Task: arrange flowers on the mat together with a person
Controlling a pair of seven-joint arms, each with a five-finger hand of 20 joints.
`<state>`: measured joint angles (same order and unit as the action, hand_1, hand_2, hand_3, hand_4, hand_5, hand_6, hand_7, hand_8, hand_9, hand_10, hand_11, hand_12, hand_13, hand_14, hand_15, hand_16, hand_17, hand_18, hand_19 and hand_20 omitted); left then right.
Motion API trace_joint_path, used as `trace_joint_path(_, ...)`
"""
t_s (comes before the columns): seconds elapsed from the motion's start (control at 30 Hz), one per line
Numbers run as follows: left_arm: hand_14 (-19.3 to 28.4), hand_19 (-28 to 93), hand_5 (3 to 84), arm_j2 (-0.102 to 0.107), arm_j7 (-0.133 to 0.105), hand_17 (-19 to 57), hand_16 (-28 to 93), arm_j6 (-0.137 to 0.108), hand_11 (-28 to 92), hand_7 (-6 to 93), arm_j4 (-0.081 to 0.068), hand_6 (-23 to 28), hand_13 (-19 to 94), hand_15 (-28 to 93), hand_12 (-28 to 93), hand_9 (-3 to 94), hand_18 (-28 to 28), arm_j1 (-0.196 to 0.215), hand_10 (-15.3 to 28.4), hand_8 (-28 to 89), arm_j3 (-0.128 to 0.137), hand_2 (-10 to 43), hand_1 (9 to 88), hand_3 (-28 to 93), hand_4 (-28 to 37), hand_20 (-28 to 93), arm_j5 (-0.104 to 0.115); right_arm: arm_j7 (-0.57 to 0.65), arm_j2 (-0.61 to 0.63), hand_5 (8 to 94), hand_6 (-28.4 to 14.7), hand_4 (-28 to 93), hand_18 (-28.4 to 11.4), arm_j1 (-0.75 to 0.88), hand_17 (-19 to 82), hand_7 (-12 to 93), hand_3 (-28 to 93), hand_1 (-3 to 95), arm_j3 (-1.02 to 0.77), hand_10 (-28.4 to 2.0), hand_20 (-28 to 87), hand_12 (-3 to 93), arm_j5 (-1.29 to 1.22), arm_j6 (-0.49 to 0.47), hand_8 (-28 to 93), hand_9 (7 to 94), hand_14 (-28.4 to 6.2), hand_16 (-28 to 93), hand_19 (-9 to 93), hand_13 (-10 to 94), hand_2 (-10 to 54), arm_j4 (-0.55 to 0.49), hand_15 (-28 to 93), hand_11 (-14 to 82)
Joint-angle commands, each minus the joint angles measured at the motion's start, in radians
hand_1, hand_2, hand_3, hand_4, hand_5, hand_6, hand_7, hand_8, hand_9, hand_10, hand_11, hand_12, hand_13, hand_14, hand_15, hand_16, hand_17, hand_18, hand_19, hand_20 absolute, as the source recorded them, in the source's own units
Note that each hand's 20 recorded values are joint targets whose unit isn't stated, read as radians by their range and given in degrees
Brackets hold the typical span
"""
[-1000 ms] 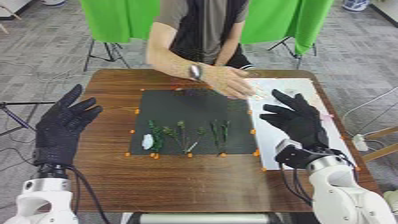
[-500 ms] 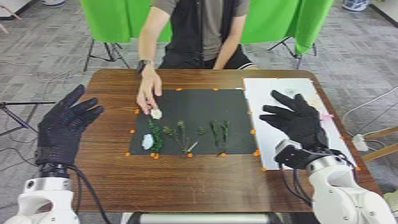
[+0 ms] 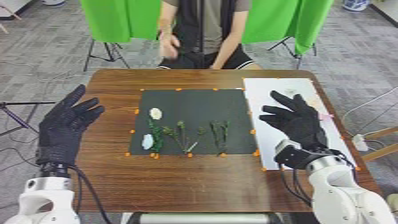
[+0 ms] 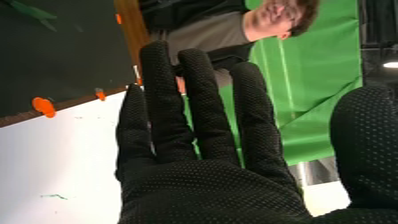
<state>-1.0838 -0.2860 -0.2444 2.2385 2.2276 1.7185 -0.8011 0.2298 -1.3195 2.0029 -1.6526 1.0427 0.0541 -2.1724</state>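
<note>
On the dark mat (image 3: 191, 105) in the head view lies a cream flower (image 3: 156, 113) at the upper end of a leafy green stem (image 3: 155, 132). A pale blue-white flower (image 3: 148, 141) rests beside that stem's lower part. More stems (image 3: 182, 135) lie at the mat's lower middle, and two thin ones (image 3: 219, 134) to their right. My left hand (image 3: 64, 125) is held open left of the mat. My right hand (image 3: 296, 122) is open over the white sheet; in the right wrist view the right hand (image 4: 209, 187) has straight fingers, holding nothing.
The white sheet (image 3: 275, 135) lies right of the mat, with a pink item (image 3: 326, 117) near its right edge and faint pale items farther up. Orange bits (image 3: 135, 111) line the mat's edges. A person sits behind the far edge of the brown table (image 3: 178, 185).
The person's hand came from near the white sheet to the mat's upper left with the cream flower, let it go above the leafy stem, and withdrew past the table's far edge. My hands stayed put.
</note>
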Motion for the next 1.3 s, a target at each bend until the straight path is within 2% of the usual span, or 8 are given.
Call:
trace_joint_path(0.03,26.6,57,38.5,-0.001,0.001,-4.8,-6,-0.010,23,5.2,0.001,8.7,30,50,12,39.3,26.5,0.008,19.5,-6,-0.002,6.5,21.6,76,-27.5,17,0.003,-0.004,0.025,45.8,0.8,-26,-17.7,-0.001,5,15,70,17.8,0.002,-16.0,21,14.3,0.070,0.067,-14,53.9,-17.2,14,41,43,9.2,-0.017,42,17.3)
trace_joint_path(0.23,26.5,57,38.5,0.003,-0.002,-4.8,-7,-0.007,23,5.2,0.001,8.7,30,50,12,39.3,26.6,0.007,19.6,-6,-0.004,6.5,21.6,76,-27.5,17,0.002,0.017,0.054,45.6,1.2,-26,-18.0,-0.002,7,16,71,19.3,0.007,-16.3,23,15.4,0.206,0.161,-14,55.7,-16.4,12,47,47,7.8,-0.039,52,22.8)
trace_joint_path(0.47,26.5,58,38.5,0.003,0.002,-4.7,-7,-0.005,23,5.2,0.001,8.7,30,50,12,39.2,26.7,0.003,19.7,-6,-0.002,6.5,21.7,77,-27.5,18,-0.001,0.133,0.129,45.8,1.4,-25,-19.4,-0.018,12,16,70,21.9,0.044,-16.7,25,16.5,0.467,0.395,-14,57.9,-15.1,11,56,52,6.4,-0.052,60,28.4)
trace_joint_path(0.5,26.6,58,38.5,0.004,-0.001,-4.7,-7,-0.006,23,5.3,0.001,8.7,30,50,12,39.2,26.7,0.002,19.7,-6,-0.003,6.5,21.6,76,-27.5,18,0.000,0.165,0.157,46.0,1.4,-26,-19.4,-0.029,13,16,70,22.1,0.065,-16.6,25,16.5,0.500,0.467,-14,58.2,-14.9,11,57,53,6.4,-0.046,61,29.1)
trace_joint_path(0.67,26.6,58,38.5,0.012,-0.008,-4.6,-7,-0.012,23,5.2,0.003,8.8,30,50,12,39.1,26.7,0.003,19.9,-6,-0.007,6.5,21.6,77,-27.5,19,0.003,0.374,0.238,47.6,1.1,-25,-19.0,-0.113,15,17,68,22.8,0.126,-16.4,25,16.5,0.756,0.566,-14,61.3,-14.2,11,60,56,5.5,0.002,63,31.9)
trace_joint_path(0.97,26.6,58,38.4,0.021,-0.015,-4.4,-7,-0.018,23,5.2,0.005,8.7,30,50,12,39.1,26.8,0.001,19.7,-6,-0.011,6.5,21.7,76,-27.5,20,0.006,0.757,0.369,48.6,0.6,-25,-19.5,-0.251,17,16,67,24.4,0.254,-16.1,23,16.0,1.306,0.439,-14,64.9,-13.8,10,63,60,4.3,0.144,63,32.6)
trace_joint_path(1.23,26.7,58,38.4,0.024,-0.021,-4.3,-7,-0.024,23,5.3,0.008,8.7,30,50,12,39.0,26.9,0.005,19.8,-6,-0.010,6.5,21.7,76,-27.3,20,0.010,0.833,0.394,45.4,0.4,-24,-20.0,-0.335,17,15,68,27.8,0.282,-16.3,19,15.9,1.385,0.086,-13,64.3,-13.5,11,64,61,0.4,0.243,61,30.4)
trace_joint_path(1.3,26.6,58,38.4,0.026,-0.025,-4.3,-7,-0.025,23,5.4,0.009,8.8,30,50,12,39.1,26.9,0.006,19.8,-6,-0.008,6.6,21.7,76,-27.3,20,0.011,0.842,0.400,43.0,-0.1,-24,-20.6,-0.353,15,14,68,28.6,0.294,-17.2,18,15.6,1.370,0.058,-13,62.5,-14.3,11,62,59,-0.8,0.265,60,28.9)
